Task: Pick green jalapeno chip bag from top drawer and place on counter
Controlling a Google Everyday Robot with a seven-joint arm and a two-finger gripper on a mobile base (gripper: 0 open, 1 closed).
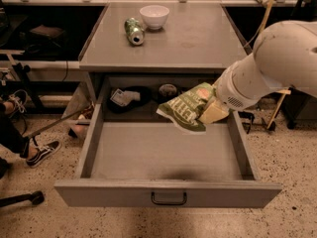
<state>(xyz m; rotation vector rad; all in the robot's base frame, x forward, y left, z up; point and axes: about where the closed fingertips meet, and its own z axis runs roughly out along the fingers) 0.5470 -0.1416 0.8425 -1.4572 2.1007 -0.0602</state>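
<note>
Camera view looks down on a grey metal cabinet with its top drawer (167,194) pulled wide open toward the viewer, the small dark loop handle (169,199) sitting at the centre of the flat front. The white arm (277,58) comes in from the right, and its tool (207,111) sits above the right rear part of the drawer, just below the front edge of the bench (198,38). The tool's yellowish fingers (214,113) are clamped on the right end of the green jalapeno chip bag (187,108), which hangs clear in the air over the drawer floor, tilted, with its white lettering facing up and its free end pointing left. A soft shadow lies on the drawer floor beneath it. At the back of the drawer, in the dim recess, lie a dark object with a pale label (128,97) and a round dark item (168,90); what they are is hard to make out. On the bench, well apart from the bag, a green soda can (133,31) lies on its side just beside an upright white bowl (154,16). A sneaker (43,152) rests on the speckled floor at left.
</note>
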